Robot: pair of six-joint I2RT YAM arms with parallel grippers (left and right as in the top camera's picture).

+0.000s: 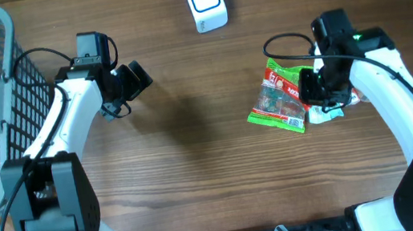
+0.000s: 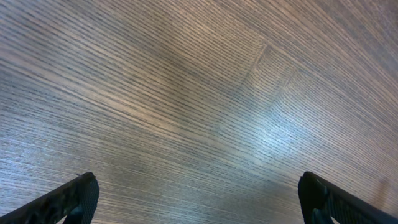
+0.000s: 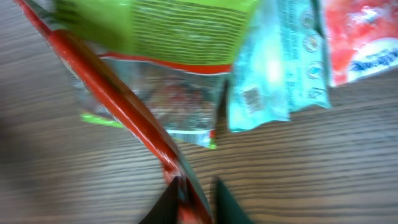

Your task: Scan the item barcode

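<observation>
Wood-grain table (image 1: 198, 173) seen from above; a grey basket (image 1: 4, 30) stands well off behind the left gripper (image 1: 136, 77), and a white scanner (image 1: 204, 2) lies well apart from both grippers, about midway across between them. The right gripper (image 1: 312, 88) sits over the nearest edge of the green packet (image 1: 275, 99), which lies flat on the table and spreads away from its fingers. Its jaws stand only slightly parted, with a thin red stick sachet running down between them; a sliver of table shows beside the sachet, so a firm pinch cannot be confirmed. The left gripper is spread wide and holds nothing; below it there is only bare wood between its two fingertips (image 2: 74, 199).

Handling, as a judgement: the packet looks light, a thin glossy film around loose contents; soft, apt to sag and fold when lifted, and slippery on its faces. The flat sealed seam is the sensible place to pinch, since that leaves the printed faces clear for the scanner.

Views compared: only the overhead view gives the scanner's position and both arms. Only the right wrist view shows the red sachet between the jaws and, just beyond the green packet, a teal packet (image 3: 273, 74) bearing a small code-like patch — too blurred to read — and a red packet (image 3: 364, 37). From above, these two are largely hidden under the gripper.
</observation>
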